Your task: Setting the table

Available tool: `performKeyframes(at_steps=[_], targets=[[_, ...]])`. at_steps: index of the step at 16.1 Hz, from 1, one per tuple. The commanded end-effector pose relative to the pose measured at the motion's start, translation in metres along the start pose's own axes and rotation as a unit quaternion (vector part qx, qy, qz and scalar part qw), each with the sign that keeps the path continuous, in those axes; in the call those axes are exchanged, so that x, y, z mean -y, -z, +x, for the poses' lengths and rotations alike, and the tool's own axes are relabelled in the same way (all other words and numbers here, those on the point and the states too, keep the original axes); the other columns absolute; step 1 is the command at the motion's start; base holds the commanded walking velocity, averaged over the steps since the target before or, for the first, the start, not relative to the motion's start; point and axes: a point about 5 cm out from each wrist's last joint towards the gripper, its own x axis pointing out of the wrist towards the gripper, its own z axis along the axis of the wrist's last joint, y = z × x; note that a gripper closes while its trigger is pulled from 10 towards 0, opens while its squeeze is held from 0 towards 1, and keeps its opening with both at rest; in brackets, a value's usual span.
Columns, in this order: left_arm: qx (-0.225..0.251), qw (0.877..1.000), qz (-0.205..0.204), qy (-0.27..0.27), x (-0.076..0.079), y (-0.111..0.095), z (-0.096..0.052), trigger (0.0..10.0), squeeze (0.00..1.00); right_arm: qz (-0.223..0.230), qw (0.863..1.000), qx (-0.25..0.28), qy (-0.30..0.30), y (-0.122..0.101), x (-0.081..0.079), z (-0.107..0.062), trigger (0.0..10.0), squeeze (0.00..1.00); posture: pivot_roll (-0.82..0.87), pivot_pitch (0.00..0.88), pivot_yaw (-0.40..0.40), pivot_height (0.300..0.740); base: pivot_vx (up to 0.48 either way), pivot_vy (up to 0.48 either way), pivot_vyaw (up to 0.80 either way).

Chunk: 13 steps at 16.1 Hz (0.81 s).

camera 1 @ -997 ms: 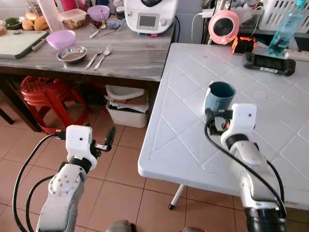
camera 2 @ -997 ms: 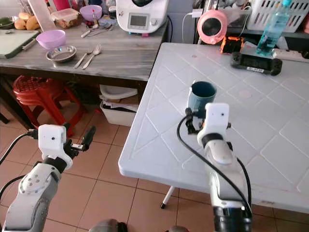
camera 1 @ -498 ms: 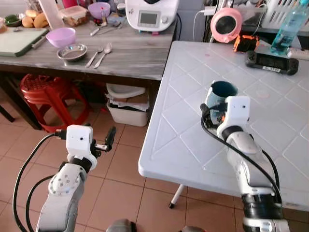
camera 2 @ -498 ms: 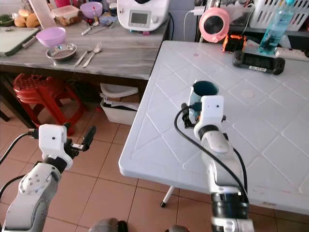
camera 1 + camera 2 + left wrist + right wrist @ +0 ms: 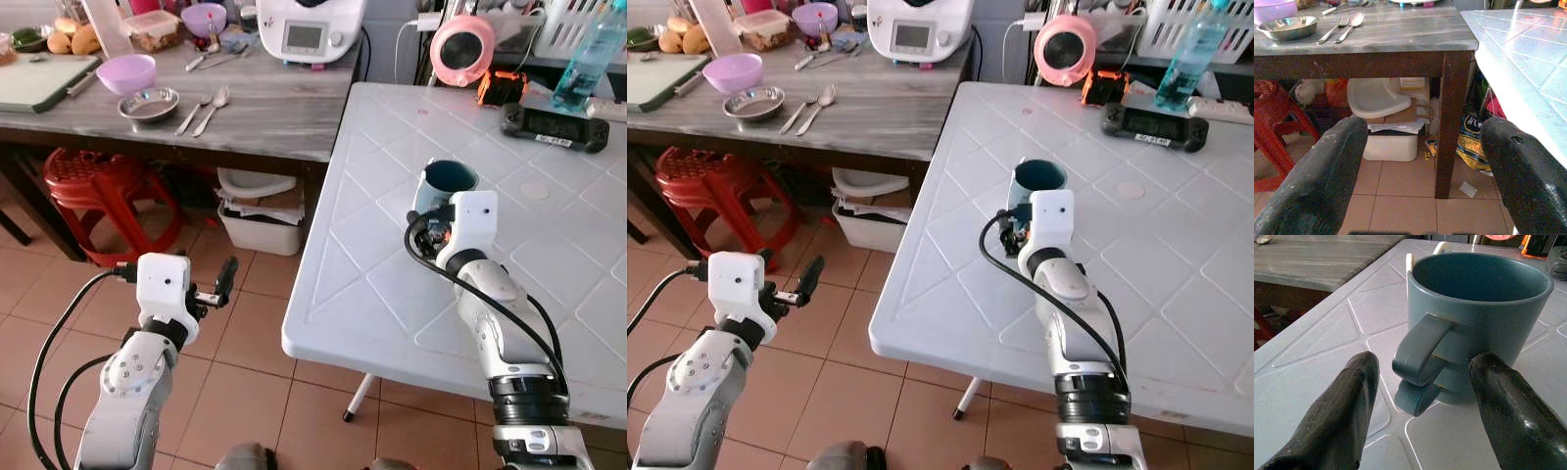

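Reached farther over the white bench [image 5: 382, 294] than a second ago, with the right tool [image 5: 1420, 396] now drawn up close to the teal mug [image 5: 443, 188] and the silver forearm stretched longer from the near bench edge. Unmoved on the other side, the left arm.

Nearest of all, just off the near corner of the white bench and over the tiled floor [image 5: 245, 392]: left arm bent at the elbow, white wrist block up, left tool [image 5: 1420, 161] held level and pointing toward the wooden bench [image 5: 265, 108]. Fingers [image 5: 1317, 181] spread wide, nothing between them; beyond them, below the wooden bench, a white bin [image 5: 1386, 137].

Next, on the white bench: right arm rising from the near edge, elbow low, wrist block [image 5: 470, 217] tipped forward right against the near side of the mug. Fingers [image 5: 1337, 416] parted wide, one either side of the mug's handle [image 5: 1420, 355], not touching it; nothing gripped. Mug upright, empty, standing on the white bench toward its wooden-bench side, handle turned toward the tool.

Farther out, past the mug: black controller [image 5: 549, 125], pink round appliance [image 5: 462, 49] and a blue bottle [image 5: 586, 54] along the far edge of the white bench.

Off to the wooden bench beside it: steel bowl [image 5: 149, 104], fork and spoon [image 5: 204, 111] just next to that, purple bowl [image 5: 127, 72] behind, white kitchen machine [image 5: 306, 29] at the back. Red stool [image 5: 98, 191] underneath.
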Motion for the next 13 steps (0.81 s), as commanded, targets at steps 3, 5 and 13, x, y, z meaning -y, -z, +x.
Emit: performKeyframes(at_steps=[3, 5, 13], targets=[[0.007, 1.000, 0.005, 0.002, 0.000, -0.005, 0.001, 10.0, 0.00, -0.008, 0.999, 0.003, 0.037, -0.001, 0.011, -0.002, 0.0, 0.00, 0.00, 0.021, 0.043, 0.740, 0.000, 0.000, 0.00], [0.008, 1.000, 0.005, 0.001, 0.000, -0.005, 0.002, 10.0, 0.00, -0.017, 0.998, 0.010, 0.064, -0.004, 0.021, -0.003, 0.0, 0.00, 0.00, 0.020, 0.041, 0.740, 0.000, 0.000, 0.00], [0.009, 1.000, 0.009, 0.000, -0.001, -0.006, 0.007, 10.0, 0.00, -0.022, 0.996, 0.013, 0.088, -0.004, 0.026, 0.002, 0.5, 0.00, 0.01, 0.025, 0.044, 0.740, 0.000, 0.000, 0.00]])
